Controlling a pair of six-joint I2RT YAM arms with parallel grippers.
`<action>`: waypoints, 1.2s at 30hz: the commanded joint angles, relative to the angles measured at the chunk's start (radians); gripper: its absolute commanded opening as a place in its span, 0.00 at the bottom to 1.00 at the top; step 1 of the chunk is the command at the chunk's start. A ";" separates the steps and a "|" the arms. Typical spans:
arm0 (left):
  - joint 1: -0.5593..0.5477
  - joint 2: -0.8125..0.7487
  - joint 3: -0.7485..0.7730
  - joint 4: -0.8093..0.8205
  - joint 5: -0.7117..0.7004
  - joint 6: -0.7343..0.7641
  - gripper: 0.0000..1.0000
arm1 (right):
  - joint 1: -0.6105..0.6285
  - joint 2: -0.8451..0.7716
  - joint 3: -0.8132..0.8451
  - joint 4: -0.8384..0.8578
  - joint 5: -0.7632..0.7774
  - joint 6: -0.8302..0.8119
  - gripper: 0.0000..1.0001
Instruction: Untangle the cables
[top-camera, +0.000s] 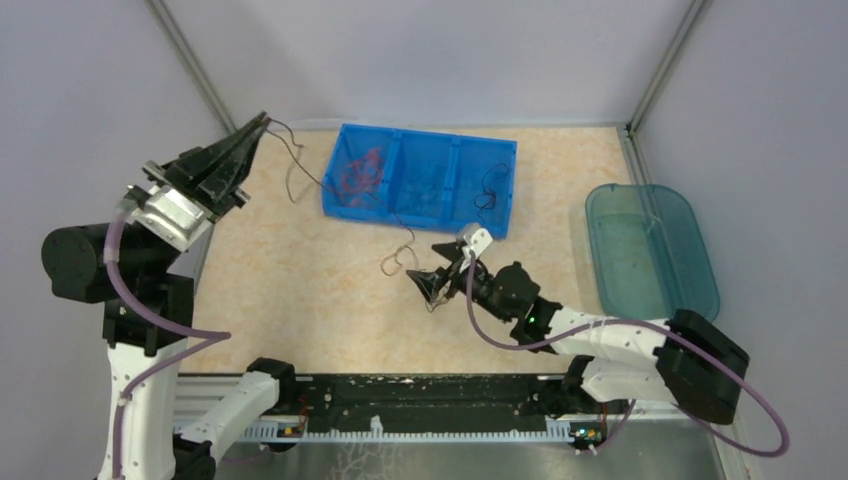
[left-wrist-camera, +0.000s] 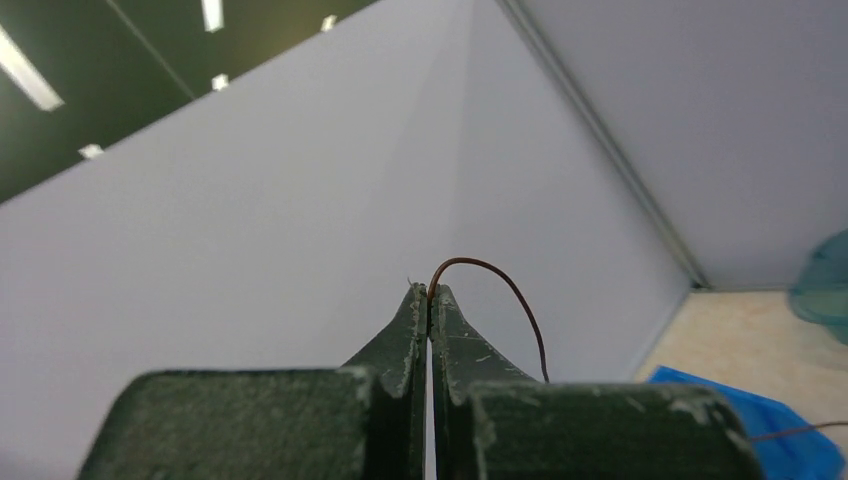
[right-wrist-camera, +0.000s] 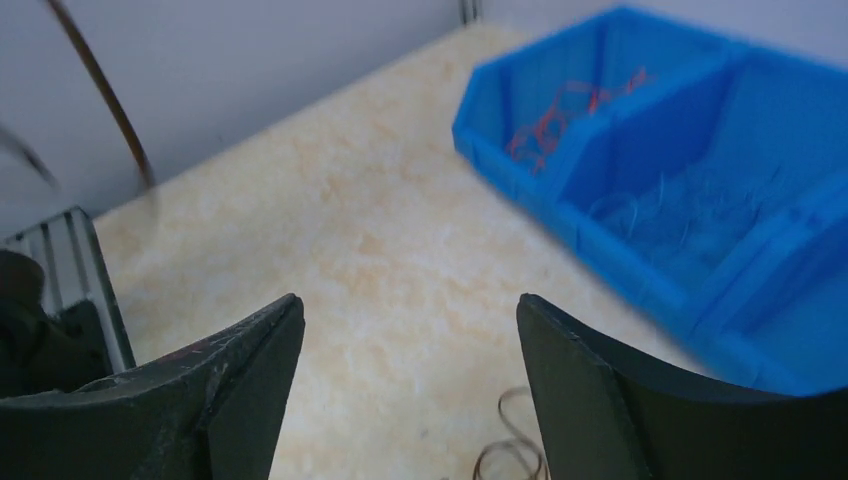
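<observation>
**My left claw pinches a wire, and my right claw is wide open.**
My left claw (top-camera: 262, 121) is up high by the wall, squeezed tight on a thin brown wire (left-wrist-camera: 468, 261) that hangs down toward the blue bin (top-camera: 430, 135). Red wires (top-camera: 360, 172) sit in the bin's left box. My right claw (top-camera: 430, 285) hangs low over the table (top-camera: 300, 300), near a curly wire (top-camera: 400, 252) lying there.
</observation>
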 joint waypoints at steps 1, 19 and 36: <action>-0.005 -0.018 -0.060 -0.153 0.231 -0.096 0.00 | -0.041 -0.137 0.202 -0.102 -0.249 -0.101 0.84; -0.006 -0.062 -0.189 -0.172 0.438 -0.225 0.00 | -0.042 0.004 0.433 -0.040 -0.601 -0.060 0.89; -0.004 -0.063 -0.193 -0.172 0.446 -0.239 0.00 | -0.043 0.272 0.625 0.013 -0.758 0.098 0.46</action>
